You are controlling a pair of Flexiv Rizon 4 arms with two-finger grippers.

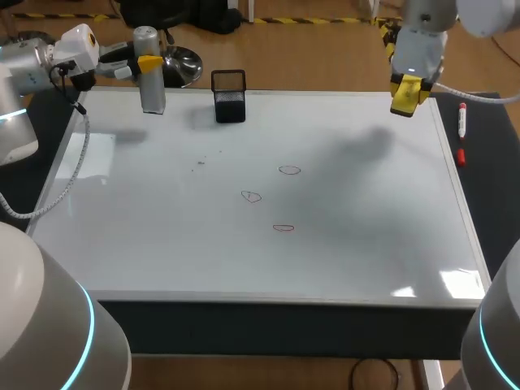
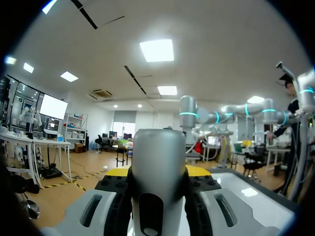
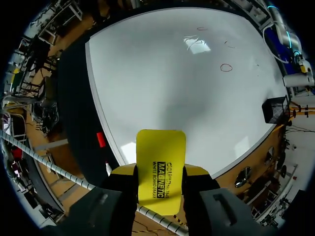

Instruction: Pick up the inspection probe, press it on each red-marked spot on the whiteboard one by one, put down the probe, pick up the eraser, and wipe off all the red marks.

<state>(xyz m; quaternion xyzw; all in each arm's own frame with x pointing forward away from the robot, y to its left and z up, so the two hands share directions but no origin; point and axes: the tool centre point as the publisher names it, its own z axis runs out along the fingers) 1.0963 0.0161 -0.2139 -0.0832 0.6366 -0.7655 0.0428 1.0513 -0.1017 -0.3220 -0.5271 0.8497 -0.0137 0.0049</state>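
Left fingers [image 1: 149, 62]: clamped on the inspection probe [image 1: 150, 91], which is held upright at the whiteboard's [image 1: 162, 244] far left corner.
Right fingers [image 1: 409, 88]: clamped on the yellow eraser [image 3: 161, 169], above the far right corner.
Red marks [image 1: 289, 170]: three rings mid-board, unwiped.
Black mesh holder [image 1: 229, 97]: standing at the far edge.

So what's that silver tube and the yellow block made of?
The probe looks like metal or silver-painted plastic: it is smooth with a dull grey sheen. The eraser looks like hard yellow plastic, with a flat, printed face. Its wiping side is hidden.
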